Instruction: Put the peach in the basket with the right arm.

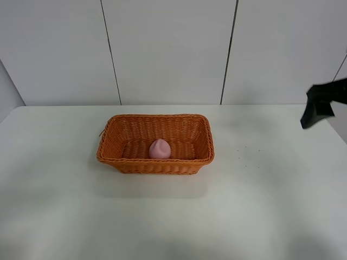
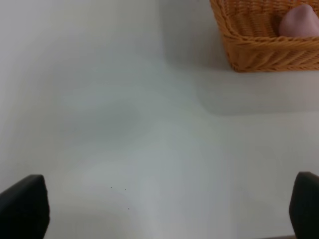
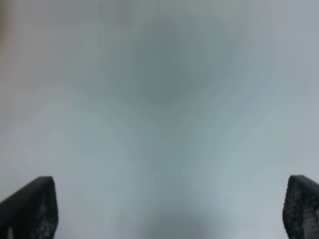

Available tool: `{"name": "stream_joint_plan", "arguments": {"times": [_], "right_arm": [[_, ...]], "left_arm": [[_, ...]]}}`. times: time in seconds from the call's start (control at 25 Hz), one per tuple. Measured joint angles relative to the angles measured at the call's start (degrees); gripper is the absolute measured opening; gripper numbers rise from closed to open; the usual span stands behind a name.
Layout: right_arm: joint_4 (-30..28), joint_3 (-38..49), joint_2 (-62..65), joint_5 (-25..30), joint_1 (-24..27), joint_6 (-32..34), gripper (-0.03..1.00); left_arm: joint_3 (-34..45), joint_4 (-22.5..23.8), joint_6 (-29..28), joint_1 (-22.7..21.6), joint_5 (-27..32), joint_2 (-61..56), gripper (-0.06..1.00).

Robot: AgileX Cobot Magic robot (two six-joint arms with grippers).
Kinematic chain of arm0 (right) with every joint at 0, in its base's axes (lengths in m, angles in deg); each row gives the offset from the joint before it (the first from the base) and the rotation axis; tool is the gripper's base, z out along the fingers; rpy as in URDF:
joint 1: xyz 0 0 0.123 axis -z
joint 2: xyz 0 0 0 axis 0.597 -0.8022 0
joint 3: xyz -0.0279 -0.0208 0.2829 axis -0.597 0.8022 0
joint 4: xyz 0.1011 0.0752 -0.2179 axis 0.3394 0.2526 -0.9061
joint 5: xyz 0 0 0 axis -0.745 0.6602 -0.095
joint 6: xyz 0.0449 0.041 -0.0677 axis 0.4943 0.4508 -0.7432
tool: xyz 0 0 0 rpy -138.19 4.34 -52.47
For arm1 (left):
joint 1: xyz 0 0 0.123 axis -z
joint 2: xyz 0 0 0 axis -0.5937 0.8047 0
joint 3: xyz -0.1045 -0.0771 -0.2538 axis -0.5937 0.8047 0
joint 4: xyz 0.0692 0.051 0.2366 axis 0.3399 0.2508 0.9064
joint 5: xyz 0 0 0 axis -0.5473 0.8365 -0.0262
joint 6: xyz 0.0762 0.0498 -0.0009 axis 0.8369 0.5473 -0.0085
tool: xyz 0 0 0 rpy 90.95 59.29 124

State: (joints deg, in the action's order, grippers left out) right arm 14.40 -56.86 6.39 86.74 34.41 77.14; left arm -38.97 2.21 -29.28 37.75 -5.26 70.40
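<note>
Two pincers are mine, and both stand spread wide with nothing between the fingers. From my left wrist camera, my left pincer [image 2: 169,209] hangs over bare white worktop [image 2: 124,149], with a corner of the basket [image 2: 259,52] beyond it. The high camera alone shows the whole basket at mid-worktop, the peach [image 1: 160,149] resting on its floor by the near wall. My right pincer [image 1: 317,111] is raised at the far right edge, well apart from the basket. No writing shows.
</note>
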Motion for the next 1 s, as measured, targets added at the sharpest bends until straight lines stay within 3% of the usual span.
{"name": "stream_joint_plan", "arguments": {"times": [0.24, 0.36, 0.72, 1.0], "right_arm": [[0.0, 25.1, 27.2, -6.4, 0.0, -0.4, 0.69], [0.1, 32.0, 40.2, -8.1, 0.0, -0.7, 0.69], [0.0, 33.8, 66.8, -10.4, 0.0, -0.7, 0.69], [0.0, 33.8, 69.0, -10.4, -0.1, -0.7, 0.69]], "left_arm": [[0.0, 0.0, 0.0, 0.0, 0.0, 0.0, 0.99], [0.0, 0.0, 0.0, 0.0, 0.0, 0.0, 0.99], [0.0, 0.0, 0.0, 0.0, 0.0, 0.0, 0.99], [0.0, 0.0, 0.0, 0.0, 0.0, 0.0, 0.99]]}}
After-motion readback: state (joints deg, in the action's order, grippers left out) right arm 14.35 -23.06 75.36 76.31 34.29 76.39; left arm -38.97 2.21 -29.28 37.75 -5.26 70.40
